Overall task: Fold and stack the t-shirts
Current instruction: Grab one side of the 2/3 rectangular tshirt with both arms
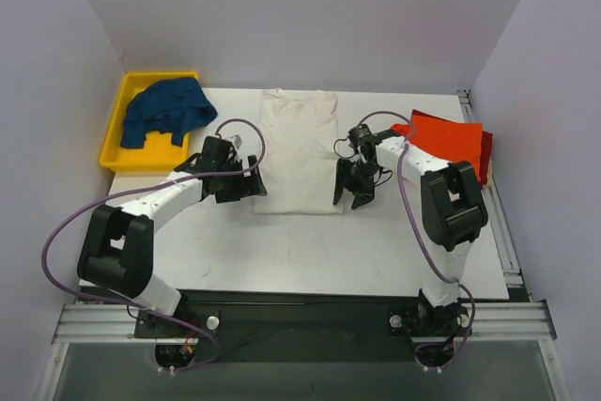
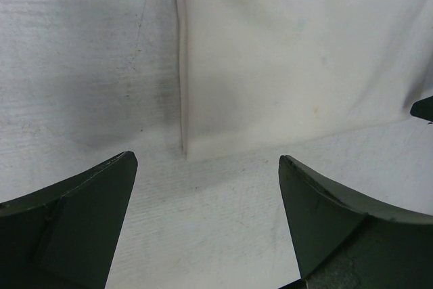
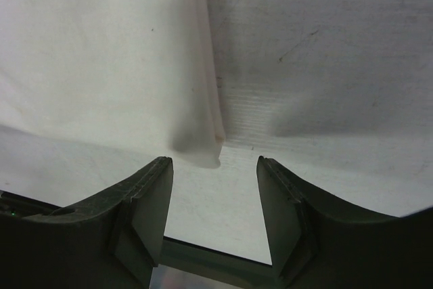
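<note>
Off-white t-shirt [image 1: 299, 152] — flat, left pincer [image 2: 206, 160] agape

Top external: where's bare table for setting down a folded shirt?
Free: the table strip between the off-white shirt and the near edge. Crowded: left gripper and right gripper flank that shirt; orange-red shirts fill the far right.

White table [image 1: 310, 251] carries off-white t-shirt [image 1: 299, 152], red shirts [image 1: 453, 138], yellow bin [image 1: 155, 153].
</note>
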`<state>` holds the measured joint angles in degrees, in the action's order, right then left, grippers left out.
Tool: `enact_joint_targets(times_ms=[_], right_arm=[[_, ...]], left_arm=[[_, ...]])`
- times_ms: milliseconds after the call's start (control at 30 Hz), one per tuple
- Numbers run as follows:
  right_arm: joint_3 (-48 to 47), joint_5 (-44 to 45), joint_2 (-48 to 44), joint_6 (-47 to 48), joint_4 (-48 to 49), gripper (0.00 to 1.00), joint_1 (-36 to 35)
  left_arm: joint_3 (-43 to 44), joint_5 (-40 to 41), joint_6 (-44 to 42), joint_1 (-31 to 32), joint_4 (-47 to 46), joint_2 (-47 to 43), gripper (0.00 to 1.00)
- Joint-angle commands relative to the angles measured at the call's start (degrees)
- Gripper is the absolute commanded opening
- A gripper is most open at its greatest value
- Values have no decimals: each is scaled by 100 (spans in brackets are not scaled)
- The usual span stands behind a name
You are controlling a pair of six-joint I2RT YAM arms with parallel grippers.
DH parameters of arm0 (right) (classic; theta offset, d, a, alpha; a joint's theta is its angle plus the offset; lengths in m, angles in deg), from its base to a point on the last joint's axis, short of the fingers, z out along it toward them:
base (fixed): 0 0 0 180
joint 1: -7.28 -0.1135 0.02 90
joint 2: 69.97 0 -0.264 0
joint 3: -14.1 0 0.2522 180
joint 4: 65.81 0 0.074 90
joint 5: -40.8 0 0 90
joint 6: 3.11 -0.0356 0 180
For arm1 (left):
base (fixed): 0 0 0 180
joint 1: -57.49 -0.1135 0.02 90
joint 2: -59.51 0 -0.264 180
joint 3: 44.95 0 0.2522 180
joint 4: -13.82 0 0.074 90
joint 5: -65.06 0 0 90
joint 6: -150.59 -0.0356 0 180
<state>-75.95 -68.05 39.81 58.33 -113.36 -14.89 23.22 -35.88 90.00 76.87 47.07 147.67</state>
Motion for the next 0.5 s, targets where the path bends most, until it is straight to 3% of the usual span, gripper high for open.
enact_joint_targets(times_ms=[0,467], right_arm=[[97,215,-141,-62,82,52,20],[317,145,140,-89,108,34,-94]], left_arm=[[17,145,-111,31,222,96,97],[-97,294,12,128,310,219,97]])
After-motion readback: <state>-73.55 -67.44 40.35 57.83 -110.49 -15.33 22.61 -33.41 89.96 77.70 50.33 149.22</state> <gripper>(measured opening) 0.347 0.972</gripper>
